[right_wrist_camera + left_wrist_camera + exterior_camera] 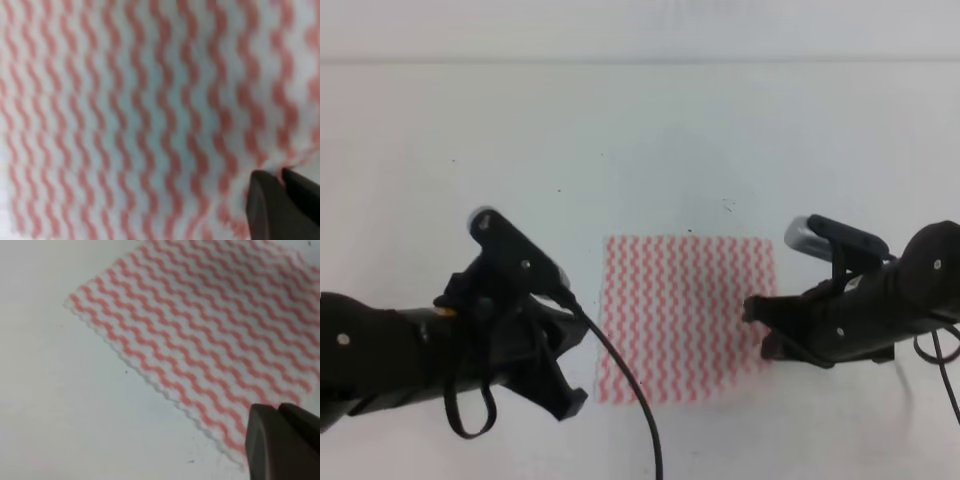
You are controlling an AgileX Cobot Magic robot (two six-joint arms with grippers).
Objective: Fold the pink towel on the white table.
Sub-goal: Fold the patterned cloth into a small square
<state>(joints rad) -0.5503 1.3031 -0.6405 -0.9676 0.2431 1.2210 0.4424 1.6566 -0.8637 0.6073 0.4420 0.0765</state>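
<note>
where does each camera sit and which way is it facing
Exterior high: above the front, looking down on the white table, pink towel and both arms.
Left wrist: on the left arm, facing the towel's corner; left gripper shows, shut.
Right wrist: on the right arm, close over the stripes; right gripper pinches the edge.
All views share the towel.

High camera is looking down from above at my white table [520, 130], both arms in view. My left wrist camera is looking down close at the pink towel [210, 330] corner; right wrist camera closer, blurred. All views are sharing the towel.
</note>
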